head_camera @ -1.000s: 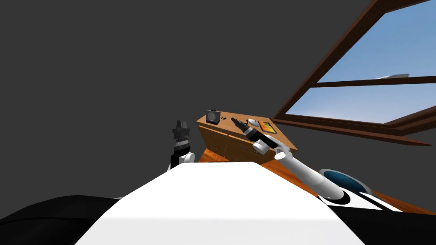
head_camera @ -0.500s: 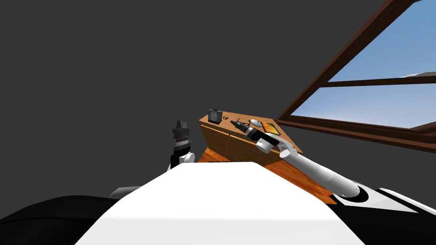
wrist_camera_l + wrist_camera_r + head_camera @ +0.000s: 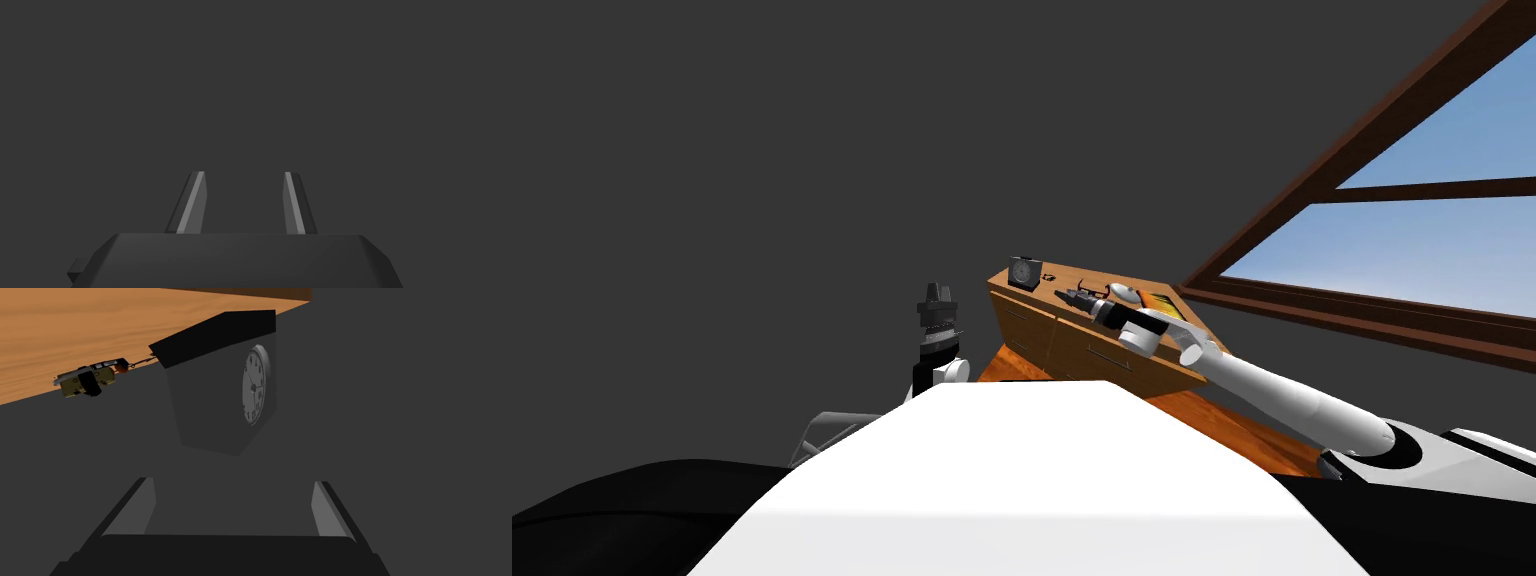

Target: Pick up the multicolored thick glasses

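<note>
Swinging the head round is most of what you just did; the window (image 3: 1412, 186) has slid toward the edge of the head view and the dresser (image 3: 1072, 345) went with it, so that's your camera moving, not the furniture. The real change is the right arm, which lies flatter and reaches further over the top than a second ago; the right pincer (image 3: 1062, 294) has crept lower and a touch closer to the clock (image 3: 252, 388); its fingers are spread wide with nothing between them.

The glasses (image 3: 1091, 289), as far as I can make out, are the thin orange-ish shape on the dresser top just beside that pincer, on the side away from the clock; too small to read the frame properly. Trouble is, the pincer is aimed at the clock dead ahead, with a little yellow-and-black trinket (image 3: 89, 381) on a chain off beside the clock; so I'd say you're pointing past the target. My guess is the wrist needs to tip down and back toward the glasses before any closing; the clock is near enough ahead that pushing on could knock it.

The left pincer (image 3: 244, 174) is parked upright, well away from the dresser; fingers apart and holding nothing, with a narrower gap than the right's.
</note>
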